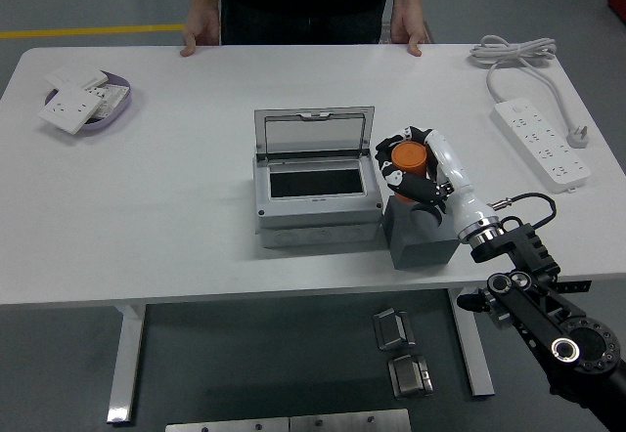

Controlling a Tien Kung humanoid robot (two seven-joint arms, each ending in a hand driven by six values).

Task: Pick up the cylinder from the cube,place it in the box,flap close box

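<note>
Cylinder lifted, heading for the box

The right hand [411,171] wraps its fingers round the orange cylinder [410,159], holding it above the grey cube [423,237] and beside the box [316,190], whose lid stands open to receive it. The box's right wall lies between. A person's hands [201,33] rest at the far edge; a power strip [545,146] sits well right.
</note>
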